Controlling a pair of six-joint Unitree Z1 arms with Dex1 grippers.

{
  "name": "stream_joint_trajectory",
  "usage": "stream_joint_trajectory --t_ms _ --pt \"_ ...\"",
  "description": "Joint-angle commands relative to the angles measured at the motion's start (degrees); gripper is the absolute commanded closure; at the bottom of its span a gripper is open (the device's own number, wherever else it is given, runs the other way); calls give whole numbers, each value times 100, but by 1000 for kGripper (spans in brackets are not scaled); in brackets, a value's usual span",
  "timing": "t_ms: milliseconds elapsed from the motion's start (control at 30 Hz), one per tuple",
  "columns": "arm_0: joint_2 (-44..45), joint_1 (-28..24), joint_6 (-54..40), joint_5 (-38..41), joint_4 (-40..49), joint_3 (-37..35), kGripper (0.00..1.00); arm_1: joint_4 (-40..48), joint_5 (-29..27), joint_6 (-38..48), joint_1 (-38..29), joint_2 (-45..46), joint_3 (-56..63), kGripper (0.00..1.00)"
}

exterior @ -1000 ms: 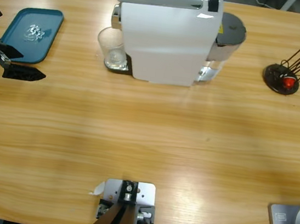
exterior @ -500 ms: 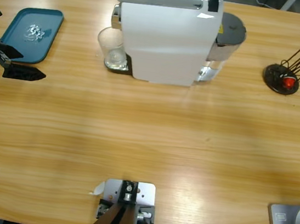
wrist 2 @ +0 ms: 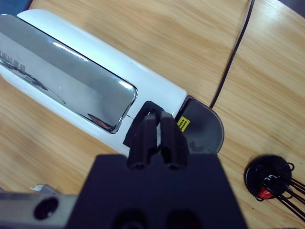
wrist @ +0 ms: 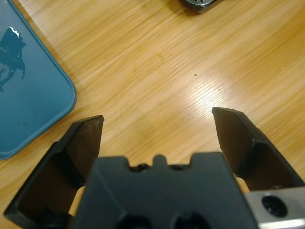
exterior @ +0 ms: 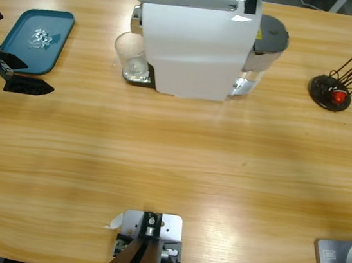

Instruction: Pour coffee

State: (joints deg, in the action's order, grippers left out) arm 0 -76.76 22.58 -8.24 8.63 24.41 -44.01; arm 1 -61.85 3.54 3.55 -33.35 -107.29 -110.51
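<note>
Left pincer (wrist: 157,117), spread and empty, hovers over tabletop (exterior: 172,163) beside blue tray (wrist: 28,95); right pincer (wrist 2: 153,121), pressed together, above coffee machine (exterior: 194,43). Empty glass, well ahead of left pincer: prob. fragile, slippery; grip mid-wall.

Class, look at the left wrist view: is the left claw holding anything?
No. The left claw is open, with only bare wooden table between its jaws and the blue tray off to one side.

We see wooden table (exterior: 172,163), varnished, faint sheen, visible grain. Coffee machine (exterior: 194,43): smooth white plastic body, mirror-bright chrome lid (wrist 2: 62,86). Clear glass tumbler (exterior: 130,57). Teal tray (wrist: 28,100), smooth, matt plastic look. Gripper jaws matt black.
</note>
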Motion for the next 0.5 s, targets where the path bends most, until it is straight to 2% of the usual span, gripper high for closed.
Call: stream_joint_trajectory --t_ms 33,500 --pt "-190 -17 59 -58 46 164 0 15 84 -74 -23 -354 153 1000" --pt "-252 -17 68 -64 37 170 0 -2 145 -74 -141 -468 353 1000"
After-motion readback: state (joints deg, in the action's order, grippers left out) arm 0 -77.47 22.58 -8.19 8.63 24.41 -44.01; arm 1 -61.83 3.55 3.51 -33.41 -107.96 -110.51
